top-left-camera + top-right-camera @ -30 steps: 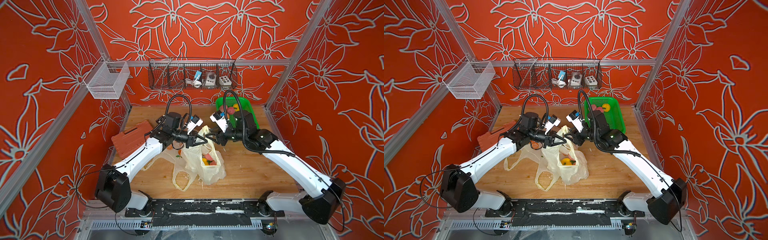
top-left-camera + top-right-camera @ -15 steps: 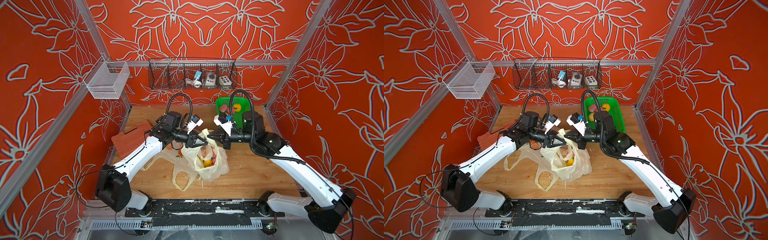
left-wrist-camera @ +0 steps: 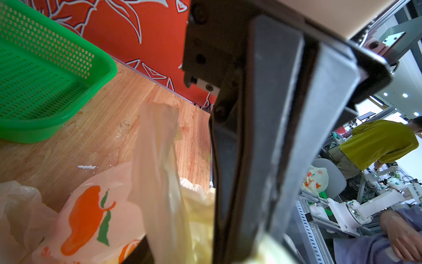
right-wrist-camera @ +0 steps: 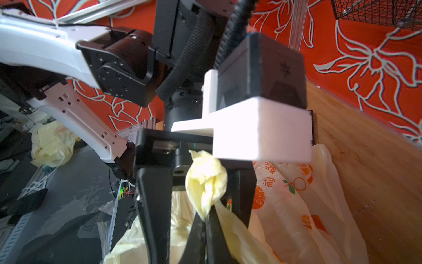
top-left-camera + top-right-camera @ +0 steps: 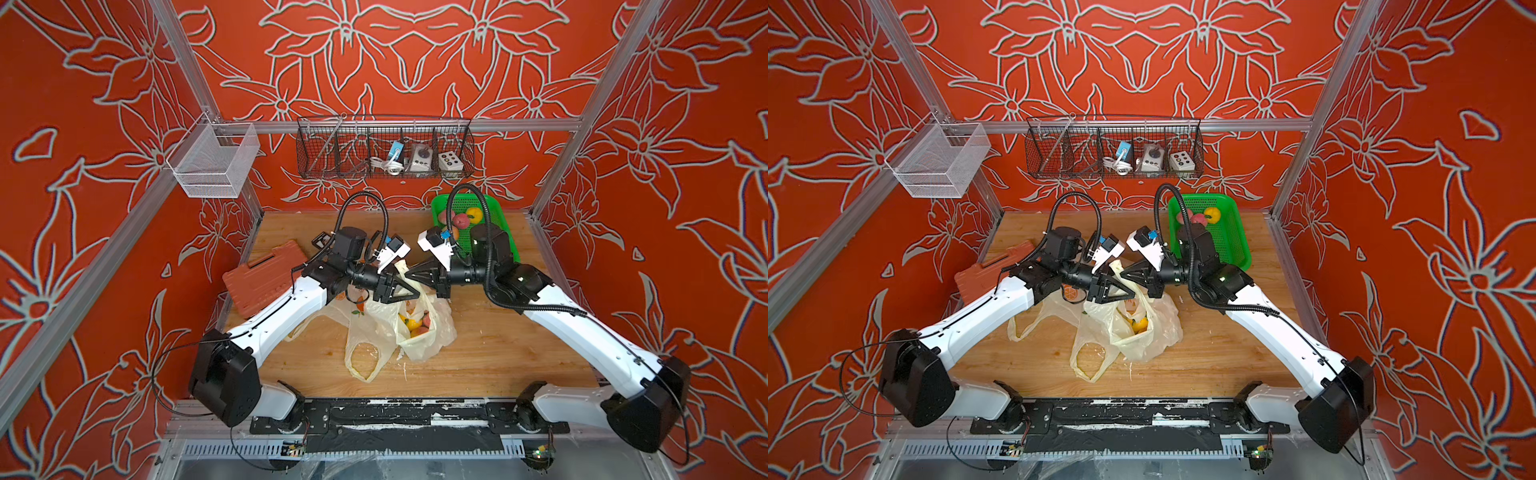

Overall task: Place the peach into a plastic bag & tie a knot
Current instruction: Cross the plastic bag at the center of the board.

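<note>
**Right hand pinched the bag while the left hand stood open**

The wooden table (image 5: 498,353) carried everything. The two arms reached in from its near corners and met over the middle. The left hand (image 5: 409,291) was parted, and in the right wrist view its black fingers (image 4: 150,205) stood apart on either side of a bunch of cream plastic. The right hand (image 5: 412,275) was fully closed, its tips pinching that plastic.

A green basket (image 5: 505,232) sat at the far right of the table with a few fruits in it. An orange ridged case (image 5: 259,282) lay toward the far left. Between them, under both hands, the filled plastic bag (image 5: 432,345) stood bulging, touching an empty bag (image 5: 365,332) spread flat beside it.

The right hand gripped the plastic bag just under the knot (image 4: 205,180), the tight cream bunch between the left hand's open fingers. Whether it was truly tied could not be told. Inside the bag a reddish peach (image 5: 420,331) lay against a yellow fruit (image 5: 409,322).
</note>
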Available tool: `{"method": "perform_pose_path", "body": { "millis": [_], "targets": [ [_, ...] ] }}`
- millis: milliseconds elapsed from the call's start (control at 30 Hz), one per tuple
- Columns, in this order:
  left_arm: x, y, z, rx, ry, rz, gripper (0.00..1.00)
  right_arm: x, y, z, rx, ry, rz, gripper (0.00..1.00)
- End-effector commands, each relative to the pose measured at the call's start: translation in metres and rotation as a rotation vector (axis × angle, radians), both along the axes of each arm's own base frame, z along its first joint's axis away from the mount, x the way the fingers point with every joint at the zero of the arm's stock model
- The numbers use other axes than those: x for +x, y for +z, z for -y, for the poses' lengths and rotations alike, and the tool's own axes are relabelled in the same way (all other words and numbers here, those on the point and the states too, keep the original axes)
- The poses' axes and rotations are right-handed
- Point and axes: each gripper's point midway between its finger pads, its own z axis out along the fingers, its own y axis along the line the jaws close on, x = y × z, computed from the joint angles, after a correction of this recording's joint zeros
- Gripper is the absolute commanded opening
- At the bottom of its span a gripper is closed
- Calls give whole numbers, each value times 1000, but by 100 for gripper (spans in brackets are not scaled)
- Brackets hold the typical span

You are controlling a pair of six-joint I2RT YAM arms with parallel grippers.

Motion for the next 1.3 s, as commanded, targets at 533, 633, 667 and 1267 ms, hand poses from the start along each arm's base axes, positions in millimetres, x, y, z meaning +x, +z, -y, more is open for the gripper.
{"method": "perform_pose_path", "body": {
  "millis": [533,633,667,1267],
  "targets": [
    [20,6,-6,-2,90,85,8,23,-5,86,-131,-367,-298,57],
    [19,9,-5,-17,75,84,9,27,-18,81,-163,-354,-384,64],
    [18,10,-5,-20,70,85,9,31,-19,77,-155,-348,-403,65],
    [38,-13,-28,76,187,-74,17,36,36,57,30,-247,-375,0]
  ]
}}
